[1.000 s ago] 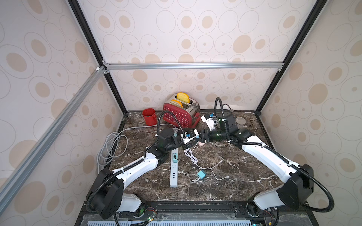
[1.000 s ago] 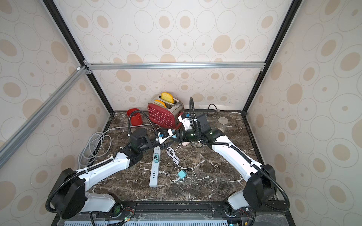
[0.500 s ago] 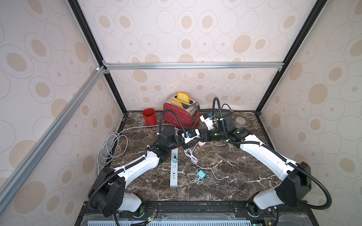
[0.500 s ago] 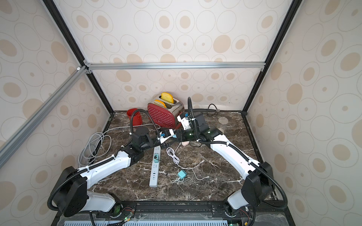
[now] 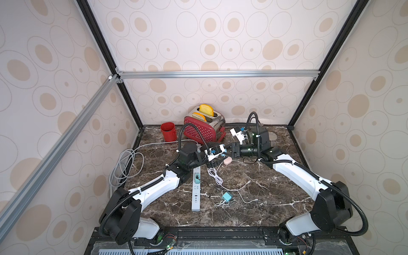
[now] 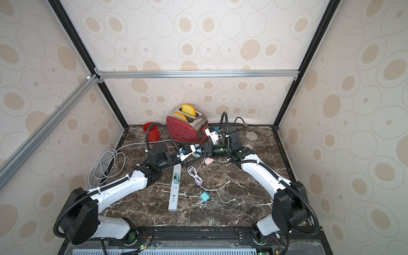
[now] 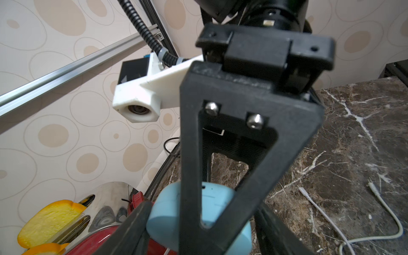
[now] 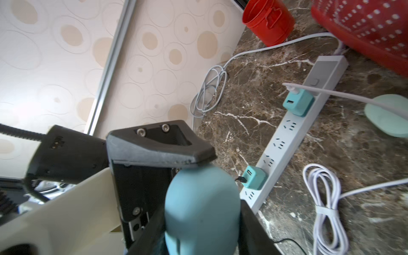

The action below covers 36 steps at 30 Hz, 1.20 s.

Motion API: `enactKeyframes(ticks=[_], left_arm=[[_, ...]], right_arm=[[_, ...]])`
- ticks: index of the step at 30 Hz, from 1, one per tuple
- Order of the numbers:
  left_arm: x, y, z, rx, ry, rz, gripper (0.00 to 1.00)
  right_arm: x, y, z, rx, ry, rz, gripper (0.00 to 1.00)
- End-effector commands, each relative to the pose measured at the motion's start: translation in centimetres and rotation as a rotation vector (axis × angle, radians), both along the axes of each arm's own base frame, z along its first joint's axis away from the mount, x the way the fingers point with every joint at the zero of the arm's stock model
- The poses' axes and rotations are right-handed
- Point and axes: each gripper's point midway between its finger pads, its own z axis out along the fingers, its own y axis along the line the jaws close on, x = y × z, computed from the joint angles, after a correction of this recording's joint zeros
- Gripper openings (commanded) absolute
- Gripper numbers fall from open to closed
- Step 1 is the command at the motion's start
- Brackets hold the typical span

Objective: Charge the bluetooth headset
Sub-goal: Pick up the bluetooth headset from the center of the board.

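Observation:
The bluetooth headset is a light blue oval case (image 6: pixel 197 152) held up above the marble table (image 5: pixel 265 198), in front of the toaster. My right gripper (image 8: pixel 202 220) is shut on the case (image 8: pixel 203 198), one finger against each side. My left gripper (image 7: pixel 203 205) faces it from the other side, its jaws open around the same case (image 7: pixel 164 215), with one left finger (image 8: pixel 159 152) lying over the case's top. In both top views the two grippers meet tip to tip (image 5: pixel 224 153) (image 6: pixel 198 154). A white charging cable (image 5: pixel 215 176) lies coiled on the table below.
A white power strip (image 5: pixel 196 189) carries teal chargers (image 8: pixel 298 103) (image 8: pixel 254 180). A loose teal charger (image 5: pixel 226 196) and a pink oval case (image 5: pixel 227 161) lie nearby. Behind stand a red toaster (image 5: pixel 203 130) and a red cup (image 5: pixel 169 132). Grey cord (image 5: pixel 125 163) is coiled at the left.
The right gripper has closed onto the blue case. The left gripper's jaws have widened around it. Both arms stay nearly where they were.

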Motion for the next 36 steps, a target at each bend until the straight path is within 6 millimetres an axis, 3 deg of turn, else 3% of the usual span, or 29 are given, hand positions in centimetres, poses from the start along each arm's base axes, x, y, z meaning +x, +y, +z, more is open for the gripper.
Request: enactKeyframes(ticks=[1, 9, 19, 26, 36], left_arm=[[-0.2, 0.0, 2.7, -0.054, -0.054, -0.013, 0.72], [-0.2, 0.9, 3.7, -0.114, -0.054, -0.004, 0.61], [-0.5, 1.1, 3.8, -0.127, -0.054, -0.014, 0.60], [-0.1, 1.0, 2.3, -0.074, -0.026, -0.006, 0.59], [0.7, 0.4, 0.3, -0.036, 0.030, -0.006, 0.60]], right_arm=[[-0.9, 0.5, 2.7, 0.114, -0.028, 0.074, 0.35], [-0.7, 0.8, 2.7, 0.167, 0.012, 0.102, 0.35], [-0.3, 1.1, 2.2, 0.174, 0.042, 0.103, 0.35], [-0.6, 0.4, 2.2, 0.085, -0.035, 0.076, 0.58], [-1.0, -1.2, 2.2, -0.067, -0.110, 0.018, 0.62]])
